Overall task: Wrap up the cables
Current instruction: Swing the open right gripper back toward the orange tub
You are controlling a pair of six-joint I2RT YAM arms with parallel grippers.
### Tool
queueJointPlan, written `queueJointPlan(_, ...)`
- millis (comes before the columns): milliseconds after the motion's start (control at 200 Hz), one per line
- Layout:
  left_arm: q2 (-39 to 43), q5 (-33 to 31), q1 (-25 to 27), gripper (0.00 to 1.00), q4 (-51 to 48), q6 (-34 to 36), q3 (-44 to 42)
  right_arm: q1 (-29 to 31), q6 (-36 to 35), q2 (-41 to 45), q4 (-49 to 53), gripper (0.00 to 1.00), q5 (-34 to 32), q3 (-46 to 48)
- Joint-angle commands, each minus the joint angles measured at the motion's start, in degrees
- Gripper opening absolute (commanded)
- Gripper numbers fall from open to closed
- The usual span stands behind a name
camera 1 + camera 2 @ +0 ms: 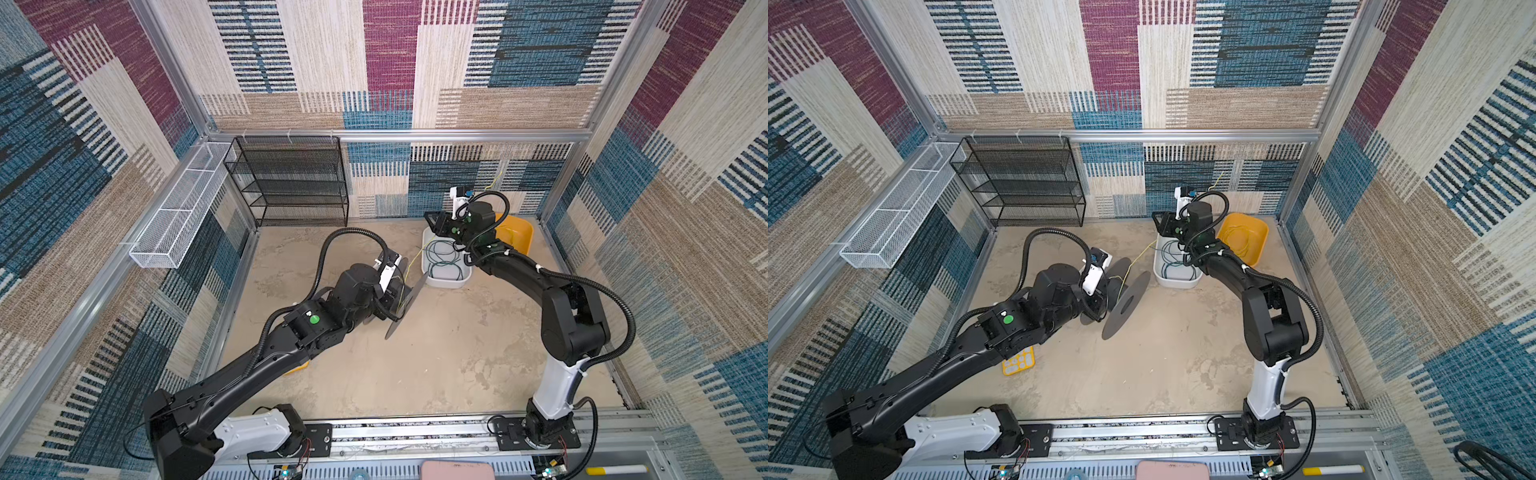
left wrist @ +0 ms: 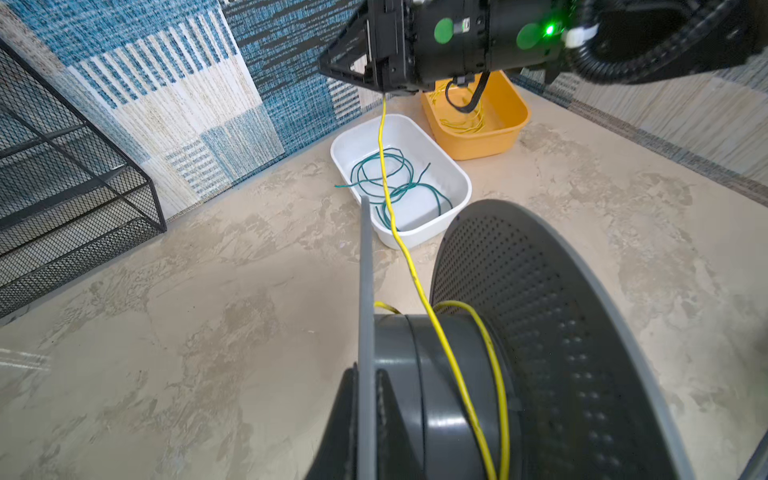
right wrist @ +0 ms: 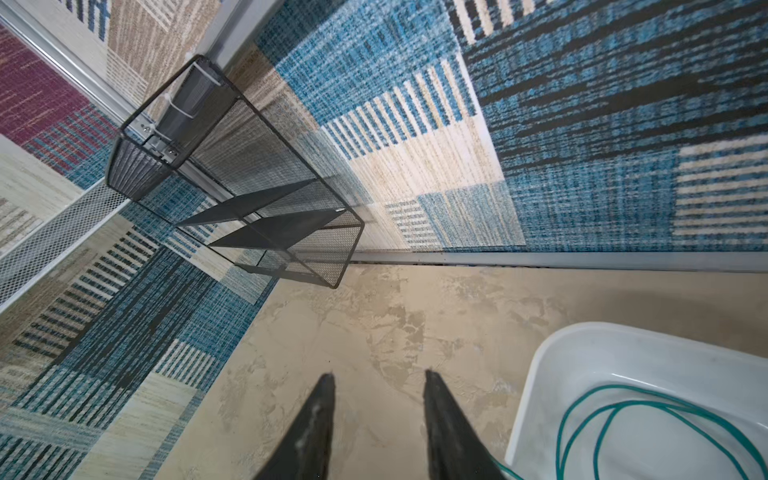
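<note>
My left gripper (image 2: 365, 370) is shut on the thin flange of a grey spool (image 2: 540, 332), which hangs tilted in the air above mid-floor in both top views (image 1: 409, 301) (image 1: 1127, 301). The yellow cable (image 2: 415, 282) turns round the spool's hub, then rises taut to the underside of my right gripper (image 2: 328, 66); more yellow loops (image 2: 461, 120) lie in the orange bin (image 2: 498, 141). The green cable (image 2: 382, 174) lies coiled in the white bin (image 2: 419, 237). My right gripper (image 3: 379, 374) hangs open by the white bin's (image 3: 582, 336) far end, with only floor showing between its fingers.
A black mesh shelf (image 1: 291, 183) stands against the back wall. A white mesh basket (image 1: 178, 216) hangs on the left wall. A small yellow tray (image 1: 1017, 361) lies under my left arm. The two bins sit side by side in the back right corner.
</note>
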State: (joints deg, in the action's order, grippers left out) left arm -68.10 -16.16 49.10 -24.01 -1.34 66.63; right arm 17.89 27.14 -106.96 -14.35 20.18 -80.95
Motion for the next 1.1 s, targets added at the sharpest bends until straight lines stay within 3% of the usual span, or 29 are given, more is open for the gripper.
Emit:
queueJointPlan(0, -2.48, -0.15, -0.65, 0.0, -1.65, 0.44, 3.45, -0.15, 1.7, -0.34, 1.92, 0.43, 3.33, -1.74)
queueJointPlan(205, -6.14, 1.67, -3.08, 0.0, -5.61, -0.41, 6.69, -1.79, 0.8, -2.18, 7.95, 0.73, 8.73, -6.39)
queueJointPlan(351, -5.01, 5.93, -6.74, 0.0, -5.35, -1.45, 5.73, -5.75, -0.02, -1.54, 10.57, 0.84, 13.12, -6.53)
queueJointPlan(581, -4.06, 10.99, -11.88, 0.0, -5.32, -2.34, 6.92, -11.03, -0.5, 0.6, 14.65, 0.94, 13.26, -5.81)
queueJointPlan(836, -5.06, 11.17, -13.84, 0.0, -6.8, -2.11, 9.2, -15.71, -4.14, 2.68, 20.95, 0.99, 6.62, -9.85)
queueJointPlan(1092, -8.45, 11.61, -14.83, 0.0, -7.92, -1.67, 8.78, -18.89, -3.12, 3.63, 22.47, 0.99, 14.75, -16.37)
